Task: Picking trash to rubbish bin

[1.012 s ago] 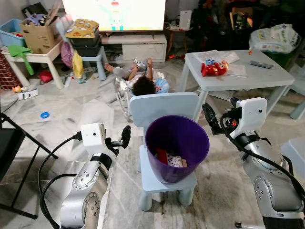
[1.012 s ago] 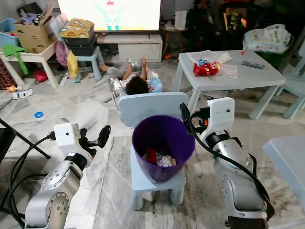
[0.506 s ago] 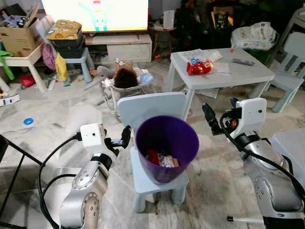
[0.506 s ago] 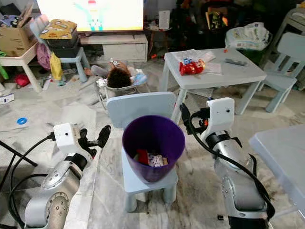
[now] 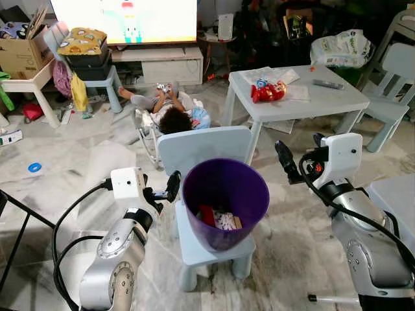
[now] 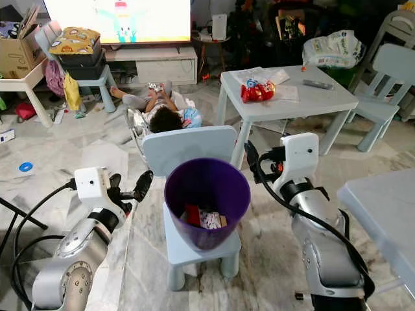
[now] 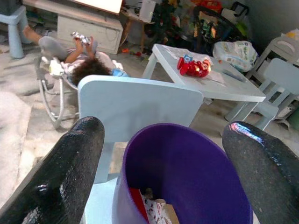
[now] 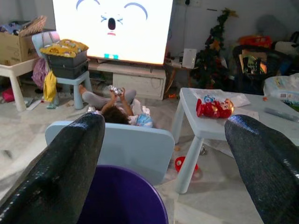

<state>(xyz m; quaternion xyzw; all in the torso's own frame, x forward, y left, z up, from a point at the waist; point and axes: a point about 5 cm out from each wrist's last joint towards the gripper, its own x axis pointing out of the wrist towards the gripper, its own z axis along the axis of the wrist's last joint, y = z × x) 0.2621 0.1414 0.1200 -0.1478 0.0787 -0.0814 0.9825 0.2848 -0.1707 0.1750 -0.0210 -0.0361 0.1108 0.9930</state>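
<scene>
A purple bin [image 5: 227, 184] stands on the seat of a small pale-blue chair [image 5: 204, 146] straight ahead. Inside it lies trash [image 5: 220, 219]: a red piece, white paper and a bit of cardboard. My left gripper [image 5: 173, 183] hovers just left of the bin's rim, open and empty. My right gripper [image 5: 284, 159] hangs a little right of the bin and higher, also open and empty. In the left wrist view the black fingers [image 7: 70, 168] frame the bin [image 7: 187, 158]. A red toy [image 5: 268, 91] lies on the white table [image 5: 324, 103] behind.
A person [image 5: 172, 116] lies in a bouncer on the floor behind the chair. A lit TV [image 5: 123, 19] and cluttered low tables fill the back. A white chair [image 5: 389, 107] and another pale table [image 5: 395, 194] stand on the right. A blue ring [image 5: 34, 167] lies on the floor at left.
The whole picture has shifted, so the camera turned to the right and the bin now sits slightly further left. Both arms hold the same pose, with their fingers open.
</scene>
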